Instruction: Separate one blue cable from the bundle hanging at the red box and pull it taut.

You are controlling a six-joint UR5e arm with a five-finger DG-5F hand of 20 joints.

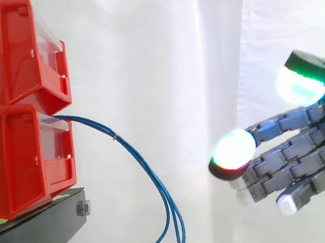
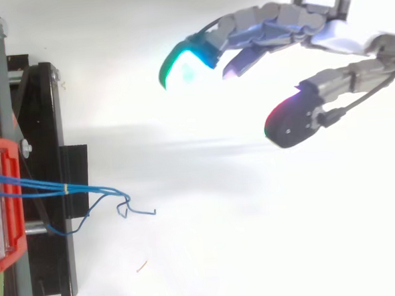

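Where the white curtain (image 1: 160, 51) hangs as a backdrop, two red bins stand stacked at the left of the side view, the upper bin (image 1: 2, 52) resting on the lower bin (image 1: 11, 162), and both sit on the black stand (image 1: 34, 230). Seen from above, the stand (image 2: 49, 197) runs along the left edge with the red of a bin just beside it. At the right of the side view the hand (image 1: 307, 152) hangs in the air, level with the lower bin and well apart from it. Its fingers are nearly straight and spread, with the thumb held away from them, and they hold nothing. One fingertip pad (image 1: 233, 148) glows white with red and green at its rim, and another pad (image 1: 300, 85) above it glows green and white. In the top view the hand (image 2: 277, 26) is at the upper right, far from the stand. The bundle of blue cables (image 1: 151, 175) comes out of the front of the lower bin, slopes down to the right and drops loosely past the bottom edge, untouched by the hand. From above, the cables (image 2: 52, 190) run out past the stand and end in loose curls. A small tie (image 1: 115, 138) binds the strands not far from the bin. A bolt (image 1: 83, 208) sits on the face of the stand.
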